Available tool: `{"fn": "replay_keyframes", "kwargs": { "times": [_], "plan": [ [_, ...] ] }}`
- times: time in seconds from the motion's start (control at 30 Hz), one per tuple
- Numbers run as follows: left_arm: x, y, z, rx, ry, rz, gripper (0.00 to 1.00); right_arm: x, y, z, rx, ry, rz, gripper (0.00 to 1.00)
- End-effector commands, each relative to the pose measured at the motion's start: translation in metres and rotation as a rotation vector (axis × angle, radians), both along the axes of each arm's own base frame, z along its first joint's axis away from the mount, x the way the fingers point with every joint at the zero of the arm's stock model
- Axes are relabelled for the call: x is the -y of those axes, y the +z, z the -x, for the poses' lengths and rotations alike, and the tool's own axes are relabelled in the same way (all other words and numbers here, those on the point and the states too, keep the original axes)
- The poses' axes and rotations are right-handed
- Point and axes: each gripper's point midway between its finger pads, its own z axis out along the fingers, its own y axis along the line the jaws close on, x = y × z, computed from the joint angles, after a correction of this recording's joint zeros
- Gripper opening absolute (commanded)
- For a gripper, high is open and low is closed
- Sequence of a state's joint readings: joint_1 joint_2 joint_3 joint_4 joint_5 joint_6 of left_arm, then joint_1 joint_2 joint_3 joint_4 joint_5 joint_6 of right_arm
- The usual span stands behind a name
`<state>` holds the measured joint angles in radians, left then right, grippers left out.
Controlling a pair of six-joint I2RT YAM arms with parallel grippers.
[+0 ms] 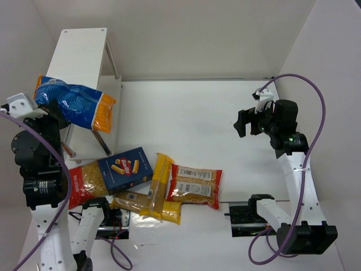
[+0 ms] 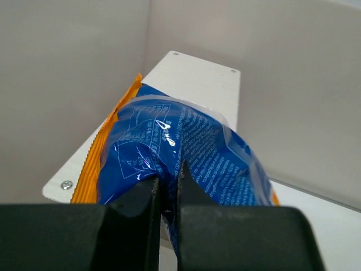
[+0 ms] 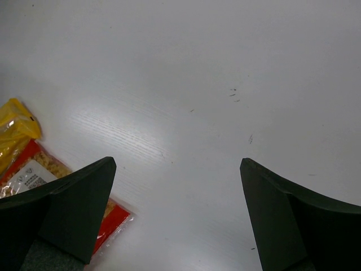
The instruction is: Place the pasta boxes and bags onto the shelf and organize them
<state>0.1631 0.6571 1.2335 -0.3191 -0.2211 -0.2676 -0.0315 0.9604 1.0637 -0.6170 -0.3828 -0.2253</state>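
Note:
My left gripper is shut on the crinkly blue bag with orange end and holds it in the air at the near end of the shelf's top board. The left wrist view shows the bag over the whitish board. The dark-blue pasta box lies on the table below, with a red-trimmed bag to its left, another red-trimmed bag to its right, and yellow spaghetti packs between. My right gripper is open and empty above the table at right.
The shelf's thin metal legs stand at its near and back ends. White enclosure walls close in the back and both sides. In the right wrist view a red-trimmed bag corner and a yellow pack end lie at lower left.

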Motion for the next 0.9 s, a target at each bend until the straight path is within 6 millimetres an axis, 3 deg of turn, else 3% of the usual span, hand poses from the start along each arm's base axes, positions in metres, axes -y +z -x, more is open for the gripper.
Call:
{"fn": "replay_keyframes", "kwargs": {
  "times": [0.0,0.23,0.47,0.5,0.63,0.87],
  "plan": [
    [-0.024,0.015,0.001,0.071,0.133,-0.093,0.0,-0.003,0.006,0.001,0.023,0.015,-0.021,1.0],
    [-0.04,-0.001,-0.019,0.037,0.206,-0.154,0.0,0.001,-0.002,0.002,0.005,0.005,-0.026,1.0],
    [-0.046,0.01,-0.033,0.055,0.232,-0.158,0.0,0.003,-0.003,0.003,-0.004,-0.005,-0.027,1.0],
    [-0.048,0.021,-0.03,0.069,0.25,-0.165,0.0,0.003,-0.001,0.004,0.005,-0.004,-0.026,1.0],
    [-0.057,0.029,-0.029,0.064,0.303,-0.171,0.0,0.003,-0.005,0.005,-0.004,-0.005,-0.027,1.0],
    [-0.067,0.019,-0.029,0.036,0.356,-0.168,0.0,0.004,-0.004,0.005,-0.004,-0.006,-0.031,1.0]
  ]
}}
